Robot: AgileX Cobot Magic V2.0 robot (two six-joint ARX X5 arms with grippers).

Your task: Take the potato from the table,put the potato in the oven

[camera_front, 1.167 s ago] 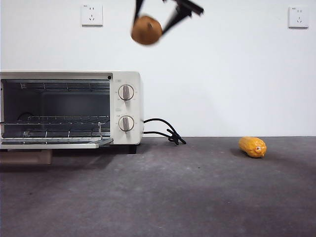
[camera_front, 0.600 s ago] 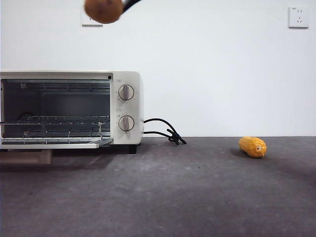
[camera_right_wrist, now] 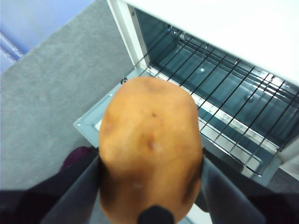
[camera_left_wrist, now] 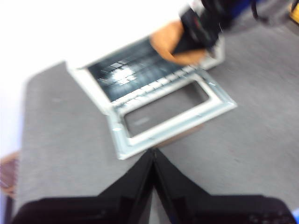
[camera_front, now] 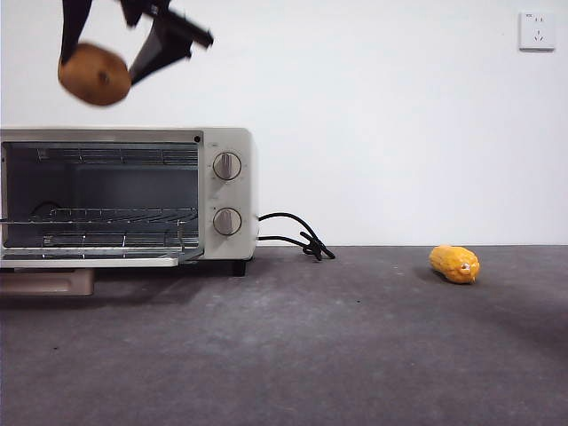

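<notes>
The potato [camera_front: 94, 75], a round orange-brown ball, hangs in the air above the left part of the oven [camera_front: 226, 191], with my right gripper [camera_front: 99, 67] shut on it. In the right wrist view the potato [camera_right_wrist: 149, 135] fills the space between the jaws of the right gripper [camera_right_wrist: 150, 164], over the oven's open door and wire rack [camera_right_wrist: 224, 93]. My left gripper [camera_left_wrist: 153, 154] is shut on nothing, high over the table [camera_left_wrist: 60, 130], looking down at the oven [camera_left_wrist: 140, 79] and the held potato [camera_left_wrist: 170, 39].
The oven's door [camera_front: 98, 260] lies open and flat, resting on a wooden block [camera_front: 49, 282]. A black cord [camera_front: 293, 235] trails from the oven's right side. An oblong yellow-orange corn-like piece [camera_front: 454, 264] lies on the table [camera_front: 311, 355] at the right.
The right gripper has carried the potato leftward from above the oven's right edge to above its left part, and it now sits lower in the picture than half a second ago.
</notes>
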